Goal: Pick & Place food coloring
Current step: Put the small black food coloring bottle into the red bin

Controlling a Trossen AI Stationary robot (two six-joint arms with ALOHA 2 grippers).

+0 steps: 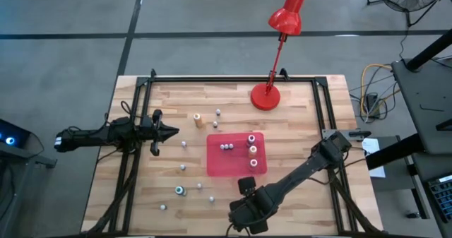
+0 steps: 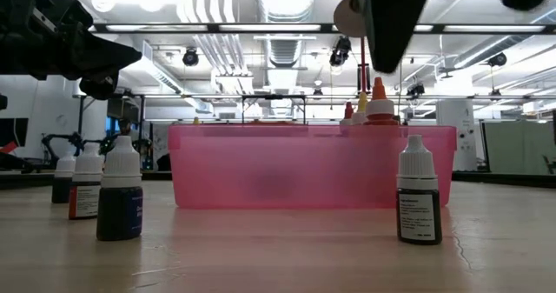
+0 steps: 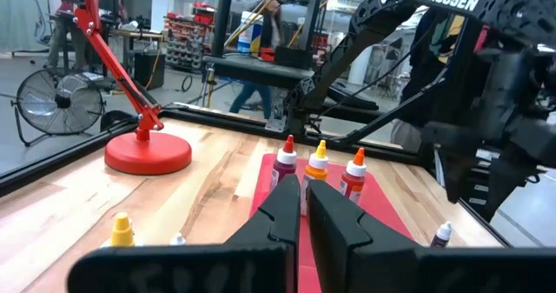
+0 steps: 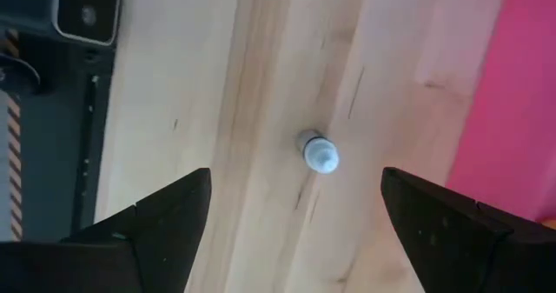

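Note:
Small food coloring bottles stand on the wooden table. Some stand loose on the left half, such as an orange one (image 1: 198, 119) and a teal-capped one (image 1: 180, 190). Others stand in the red tray (image 1: 236, 169), among them three taller ones (image 3: 319, 163). One white-capped dark bottle (image 4: 318, 151) (image 2: 419, 189) stands alone on the wood just near of the tray. My right gripper (image 4: 295, 206) (image 1: 247, 188) hangs open above it, pointing down, one finger to each side and well clear. My left gripper (image 1: 169, 132) (image 3: 302, 215) waits shut at the table's left, held level.
A red desk lamp (image 1: 265, 97) stands on its round base at the table's far edge. A black frame rail (image 1: 233, 78) runs around the table. Three loose bottles (image 2: 119, 189) stand close to the low camera, left of the tray.

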